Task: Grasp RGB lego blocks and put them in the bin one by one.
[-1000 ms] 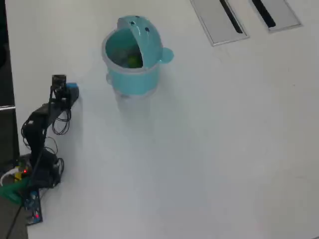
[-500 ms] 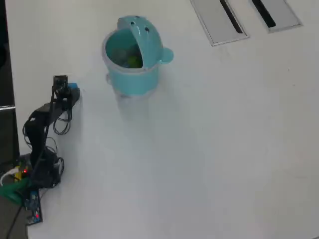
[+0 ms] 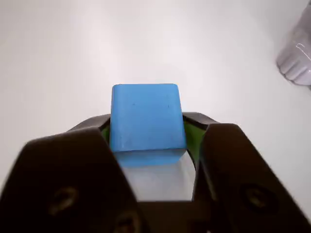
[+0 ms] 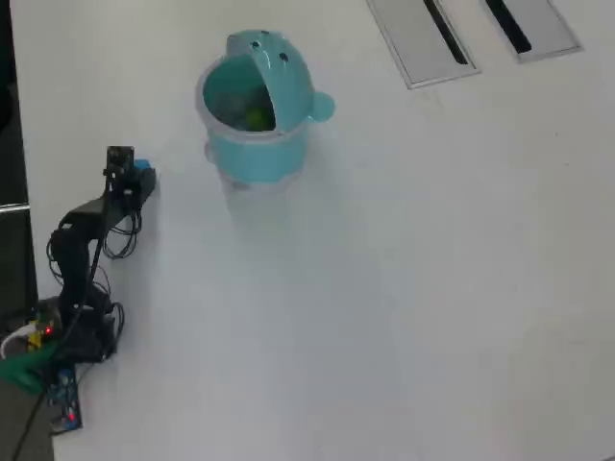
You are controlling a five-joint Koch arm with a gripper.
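since the earlier overhead frames the arm (image 4: 82,245) has barely moved, and the blue block is still at the gripper; nothing else on the table (image 4: 404,288) has shifted. the table is white and mostly bare. the bin (image 4: 255,110) stands well apart from the arm, up and to the right in the overhead view, its domed lid tipped open and a yellow-green block (image 4: 257,117) lying inside; no red block can be made out in either view. two grey panels (image 4: 432,34) with dark slots lie at the far top edge, out of the way. the gripper (image 3: 148,141) is closed on the blue block (image 3: 146,119): in the wrist view both dark jaws press its sides, with green pads just showing at the contact, and most of the cube sticks out beyond the tips. that looks like the main risk, in my judgement: the hold is near the cube's rear edge, so a quick swing toward the bin could let it twist or slip out. the other risk is height, since the bin's wall is tall and the open lid leans over part of the mouth; a low or off-line approach could knock the rim or drop the block on the lid. between arm and bin the path looks clear.
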